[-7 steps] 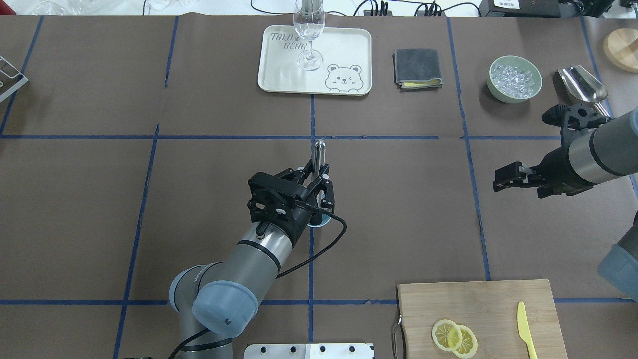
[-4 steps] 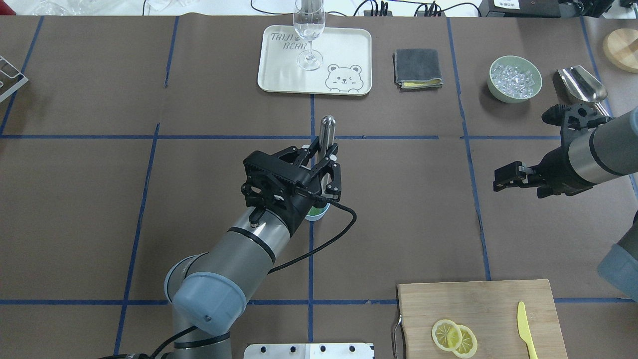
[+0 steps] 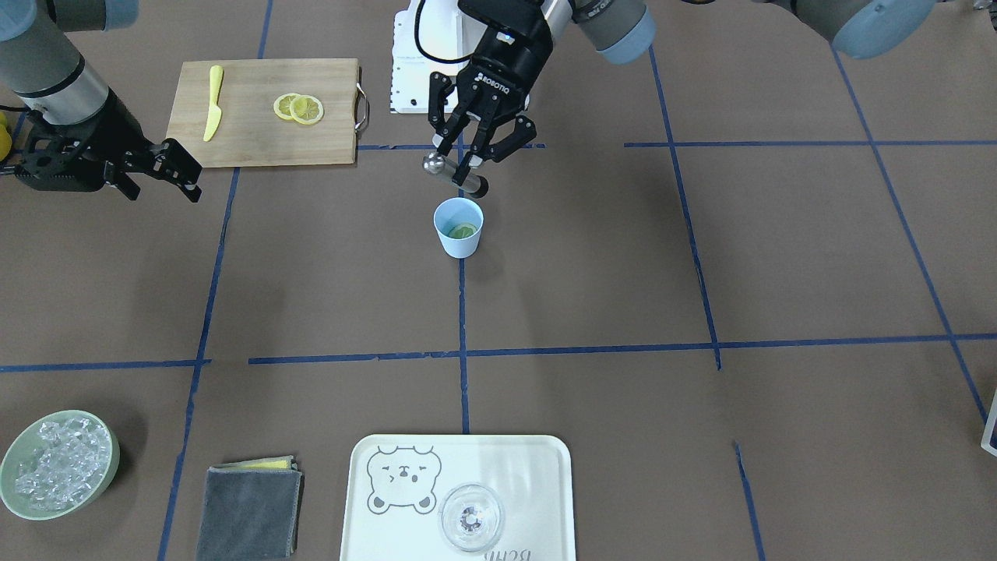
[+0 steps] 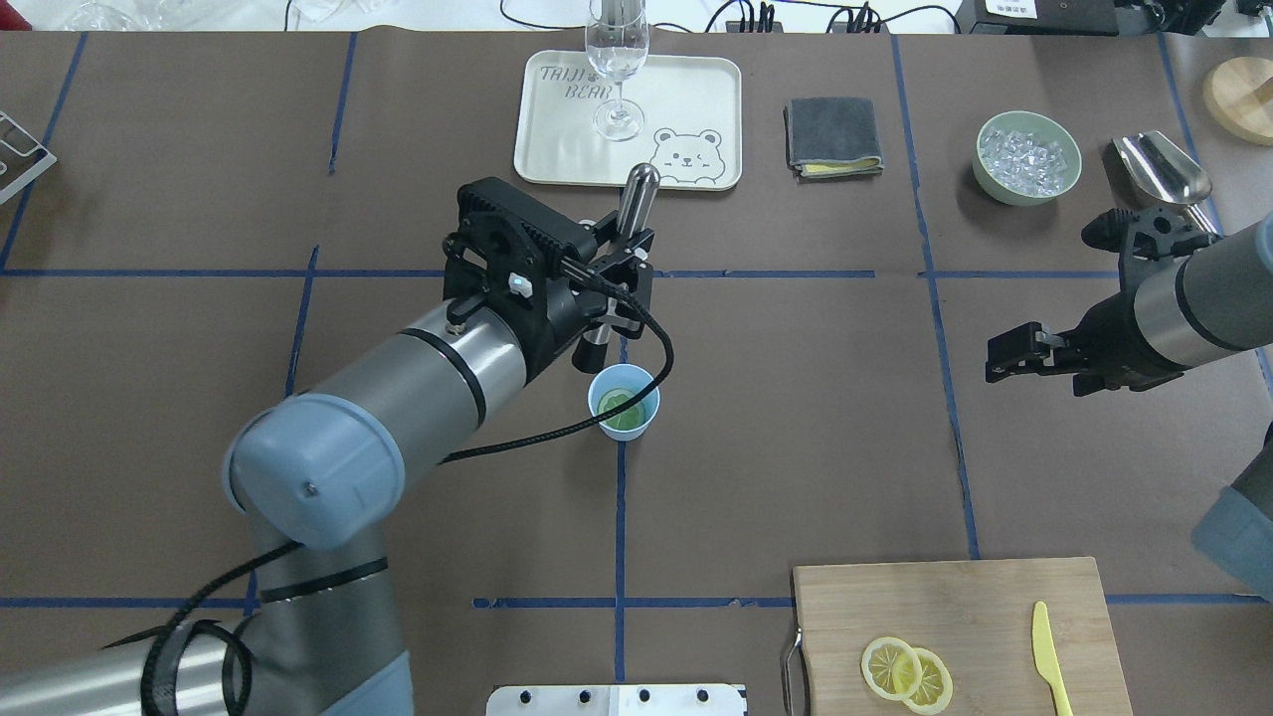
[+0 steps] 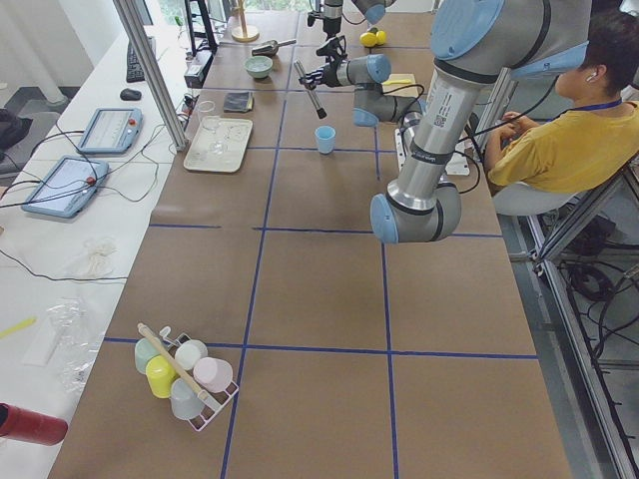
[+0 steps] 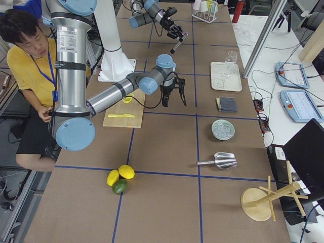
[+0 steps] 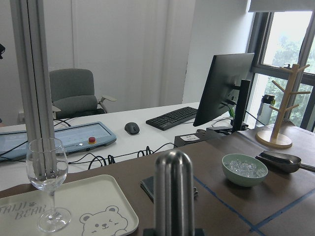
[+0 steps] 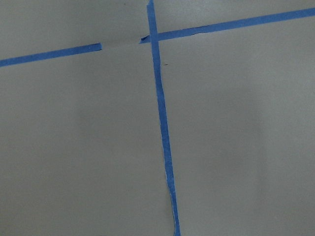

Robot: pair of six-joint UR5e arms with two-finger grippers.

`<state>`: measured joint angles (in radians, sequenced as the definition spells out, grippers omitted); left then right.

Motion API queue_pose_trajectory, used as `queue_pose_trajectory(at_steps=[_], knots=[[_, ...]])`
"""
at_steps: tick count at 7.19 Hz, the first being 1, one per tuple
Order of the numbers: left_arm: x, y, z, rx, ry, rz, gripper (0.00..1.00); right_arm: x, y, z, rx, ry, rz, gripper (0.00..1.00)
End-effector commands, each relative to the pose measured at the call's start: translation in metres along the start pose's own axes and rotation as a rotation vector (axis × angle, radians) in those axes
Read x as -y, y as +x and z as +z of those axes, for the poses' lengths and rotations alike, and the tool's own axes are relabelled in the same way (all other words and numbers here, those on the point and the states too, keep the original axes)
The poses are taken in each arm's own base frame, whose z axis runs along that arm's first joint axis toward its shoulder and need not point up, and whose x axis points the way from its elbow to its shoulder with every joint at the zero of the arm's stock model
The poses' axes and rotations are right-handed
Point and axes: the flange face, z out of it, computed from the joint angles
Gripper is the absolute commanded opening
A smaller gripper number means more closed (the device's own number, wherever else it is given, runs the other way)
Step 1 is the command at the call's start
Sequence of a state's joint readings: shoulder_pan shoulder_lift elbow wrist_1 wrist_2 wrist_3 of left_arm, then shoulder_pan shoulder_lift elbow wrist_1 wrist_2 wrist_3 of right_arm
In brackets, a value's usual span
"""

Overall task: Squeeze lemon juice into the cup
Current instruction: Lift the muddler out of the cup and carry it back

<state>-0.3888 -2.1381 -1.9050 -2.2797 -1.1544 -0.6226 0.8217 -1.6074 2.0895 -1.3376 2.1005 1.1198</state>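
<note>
The pale blue cup (image 4: 636, 426) (image 3: 458, 243) stands at the table's middle on a blue tape line. One lemon slice (image 4: 619, 406) (image 3: 463, 231) lies inside it. My left gripper (image 4: 622, 268) (image 3: 466, 165) is shut on a metal muddler (image 4: 636, 197) (image 3: 433, 164) (image 7: 173, 191) and holds it tilted, its black end just above and beyond the cup's rim. My right gripper (image 4: 1006, 358) (image 3: 181, 170) is open and empty, hovering over bare table far to the cup's right. Two more lemon slices (image 4: 905, 671) (image 3: 297, 107) lie on the cutting board.
A wooden cutting board (image 4: 955, 597) with a yellow knife (image 4: 1044, 651) is at the near right. A bear tray (image 4: 696, 89) with a wine glass (image 4: 617, 70), a grey cloth (image 4: 832, 134), a green bowl of ice (image 4: 1027, 157) and a metal scoop (image 4: 1161, 167) line the far side.
My left gripper has lifted the muddler out of the cup and moved it up and toward the far side; the cup and its slice are now uncovered. The right arm has not moved.
</note>
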Motion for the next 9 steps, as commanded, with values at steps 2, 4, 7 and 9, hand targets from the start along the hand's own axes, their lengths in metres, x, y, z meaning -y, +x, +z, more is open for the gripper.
queue_pose_trajectory(at_steps=[2,4,7,9], knots=[[-0.02,-0.115,-0.019,-0.063,-0.327,0.009,0.0,0.001,0.002,0.003,-0.007,0.0,0.006,1.0],[-0.071,-0.219,-0.056,-0.063,-0.649,-0.121,0.0,0.001,0.002,0.003,-0.007,0.0,0.007,1.0],[-0.123,-0.339,-0.111,0.149,-0.783,-0.227,0.0,0.001,0.001,0.002,-0.006,0.001,0.006,1.0],[-0.191,-0.387,-0.095,0.262,-0.956,-0.37,0.0,0.0,0.002,0.0,-0.004,0.002,0.007,1.0]])
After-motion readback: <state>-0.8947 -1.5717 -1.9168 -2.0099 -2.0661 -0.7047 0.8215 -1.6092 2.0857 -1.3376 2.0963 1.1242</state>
